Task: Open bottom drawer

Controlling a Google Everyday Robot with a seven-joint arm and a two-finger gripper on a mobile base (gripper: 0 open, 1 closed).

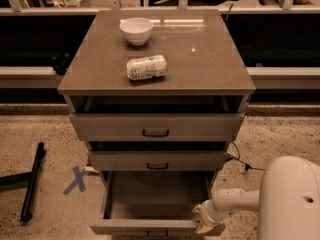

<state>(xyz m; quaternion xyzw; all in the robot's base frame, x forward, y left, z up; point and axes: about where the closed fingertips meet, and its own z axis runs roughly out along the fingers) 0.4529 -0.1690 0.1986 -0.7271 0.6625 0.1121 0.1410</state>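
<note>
Speckled floor (45,129); bottom drawer (155,199) open w/ hand (204,220) at front-R corner, grip unclear.

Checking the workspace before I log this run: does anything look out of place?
Nothing spilled or broken. The bottom drawer is pulled well out, gripper at its front right corner. The middle drawer and top drawer sit slightly ajar. A black stand's foot shows at far left.

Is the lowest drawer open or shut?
Open: the bottom drawer is pulled out, grey interior exposed. The end effector sits at its front right.
</note>
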